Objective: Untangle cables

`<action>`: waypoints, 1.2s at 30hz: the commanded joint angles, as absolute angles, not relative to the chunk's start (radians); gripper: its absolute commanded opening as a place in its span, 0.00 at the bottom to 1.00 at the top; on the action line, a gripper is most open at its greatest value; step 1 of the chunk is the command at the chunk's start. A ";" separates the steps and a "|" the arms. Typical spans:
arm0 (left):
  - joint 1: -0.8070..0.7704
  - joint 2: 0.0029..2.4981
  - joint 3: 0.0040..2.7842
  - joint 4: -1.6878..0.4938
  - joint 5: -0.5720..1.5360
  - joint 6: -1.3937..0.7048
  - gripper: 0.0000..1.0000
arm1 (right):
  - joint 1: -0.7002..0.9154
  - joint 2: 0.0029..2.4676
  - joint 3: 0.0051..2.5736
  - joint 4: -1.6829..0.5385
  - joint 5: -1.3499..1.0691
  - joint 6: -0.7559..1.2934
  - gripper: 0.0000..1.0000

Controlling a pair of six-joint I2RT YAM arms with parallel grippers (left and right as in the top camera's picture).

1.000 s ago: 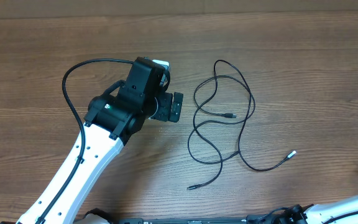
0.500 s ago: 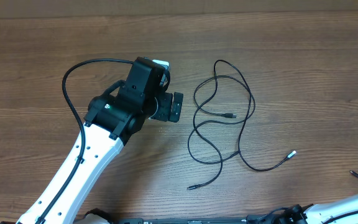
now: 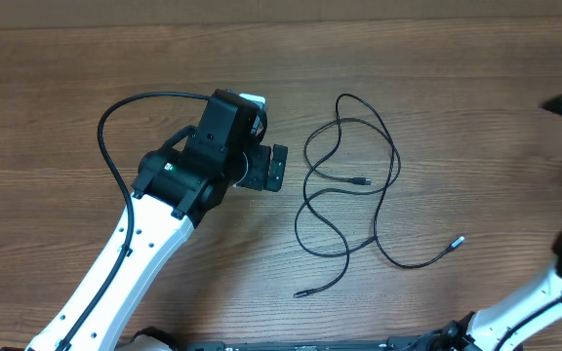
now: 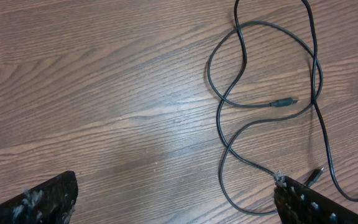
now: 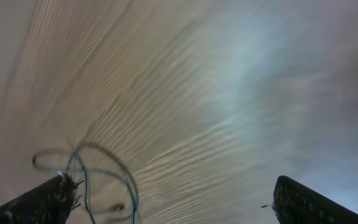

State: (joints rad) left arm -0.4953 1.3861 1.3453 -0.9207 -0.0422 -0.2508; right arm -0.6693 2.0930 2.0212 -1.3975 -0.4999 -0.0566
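Overhead, the remaining cables (image 3: 349, 189) lie in the middle of the wooden table (image 3: 476, 88) as one loose tangle, thin black cords looping over each other at several points, with plug ends poking out at the middle, lower right and lower left. One cable is already separated, so the untangling appears to be under way. The left gripper (image 3: 276, 168) sits just beside the tangle's left edge with its jaws spread wide and empty; its wrist view shows the loops lying ahead between the fingers. The right gripper (image 5: 173, 196) is well apart from the cords, its view blurred, jaws wide and holding nothing. Every remaining crossing is left to undo.
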 commanded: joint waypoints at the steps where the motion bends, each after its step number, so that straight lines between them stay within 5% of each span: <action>1: -0.491 1.386 1.358 -0.920 -0.052 -0.236 1.00 | -0.564 2.090 2.020 -1.393 -0.484 -0.114 1.00; 17: -0.491 1.386 1.358 -0.920 -0.052 -0.236 0.99 | -0.133 2.090 2.019 -1.323 -0.374 -0.268 1.00; 36: -0.491 1.386 1.358 -0.920 -0.052 -0.236 1.00 | 0.047 2.091 1.851 -1.154 -0.387 -0.421 1.00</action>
State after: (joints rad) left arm -0.4953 1.3861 1.3453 -0.9207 -0.0422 -0.2508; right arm 0.0467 2.0930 1.9217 -1.1927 -0.3855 -0.3988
